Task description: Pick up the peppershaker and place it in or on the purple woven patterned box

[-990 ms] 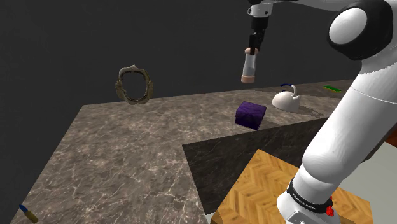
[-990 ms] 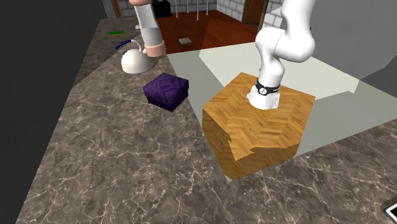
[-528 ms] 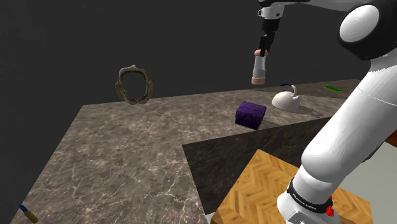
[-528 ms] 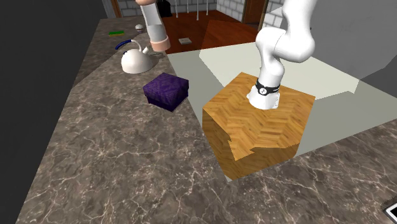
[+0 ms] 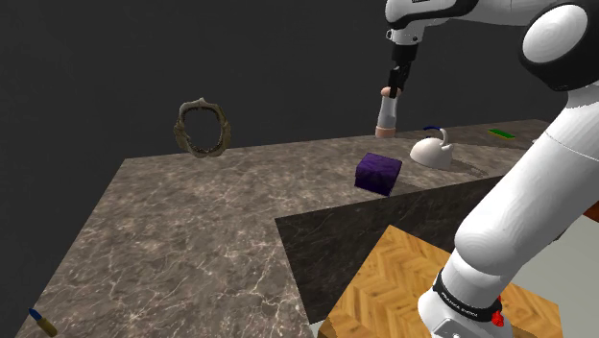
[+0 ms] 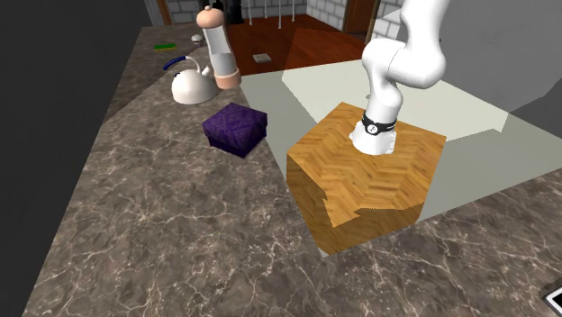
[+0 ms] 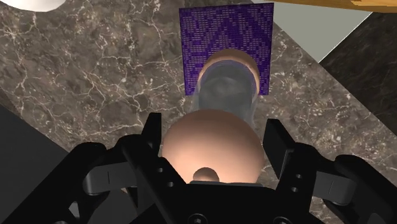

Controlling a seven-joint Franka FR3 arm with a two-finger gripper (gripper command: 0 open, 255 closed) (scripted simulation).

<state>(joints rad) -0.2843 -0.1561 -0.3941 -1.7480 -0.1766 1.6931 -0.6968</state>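
Shoulder view: camera low, just behind wooden stand [image 5: 384, 278] at lower right of frame, facing across marble counter [image 5: 192, 221] toward dark backdrop; middle distance.

Second exterior view: higher up, looking steeply down along counter, room floor at top of frame, stand at centre right.

Both share counter, stand, purple box [image 5: 377, 174] and white kettle [image 5: 430, 152].

Wrist view: very close, straight down past peppershaker [image 7: 216, 137] onto box top and patch of counter.

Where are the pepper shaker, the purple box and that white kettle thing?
pepper shaker [image 6: 219, 52]: second exterior view, its clear middle body.
purple box [image 6: 235, 127]: second exterior view, its woven top.
white kettle [image 5: 431, 152]: shoulder view, its round body.
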